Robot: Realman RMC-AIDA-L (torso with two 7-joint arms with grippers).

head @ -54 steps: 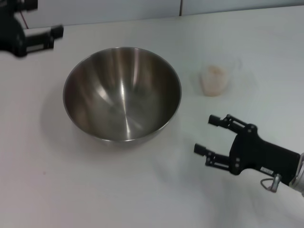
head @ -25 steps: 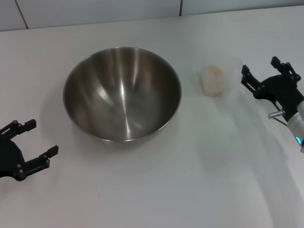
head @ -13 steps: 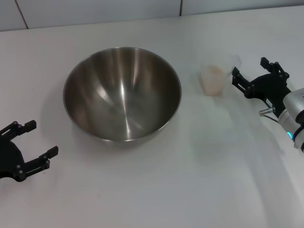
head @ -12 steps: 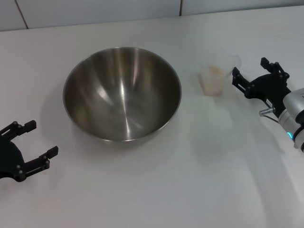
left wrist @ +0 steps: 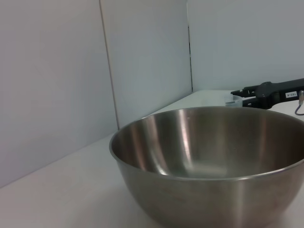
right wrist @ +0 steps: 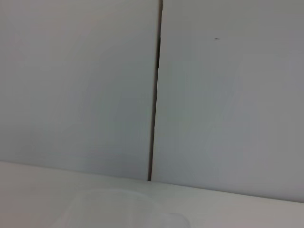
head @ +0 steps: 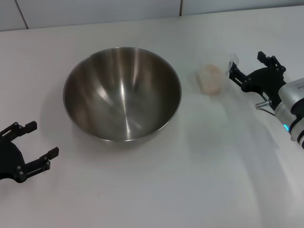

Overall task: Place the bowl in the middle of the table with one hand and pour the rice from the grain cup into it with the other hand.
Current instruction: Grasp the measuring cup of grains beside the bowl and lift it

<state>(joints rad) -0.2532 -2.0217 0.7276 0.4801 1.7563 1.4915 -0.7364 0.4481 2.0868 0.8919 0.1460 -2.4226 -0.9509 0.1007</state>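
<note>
The steel bowl [head: 122, 92] stands upright and empty on the white table [head: 156, 190], left of centre. The clear grain cup [head: 213, 86] stands to its right with a small heap of rice [head: 211, 72] inside. My right gripper [head: 246, 64] is open, just right of the cup, with one fingertip close to the cup's rim. My left gripper [head: 42, 139] is open and empty near the front left, apart from the bowl. In the left wrist view the bowl [left wrist: 213, 180] fills the foreground, with the right gripper [left wrist: 266, 91] and the cup [left wrist: 231, 99] behind it.
A pale panelled wall [head: 95, 12] with a dark vertical seam [head: 180, 7] runs along the table's far edge. The seam also shows in the right wrist view [right wrist: 155, 95]. Bare tabletop lies in front of the bowl.
My right gripper has moved from the front right up to the cup's right side and crept closer to it. My left gripper has gone from the far left to the front left.
</note>
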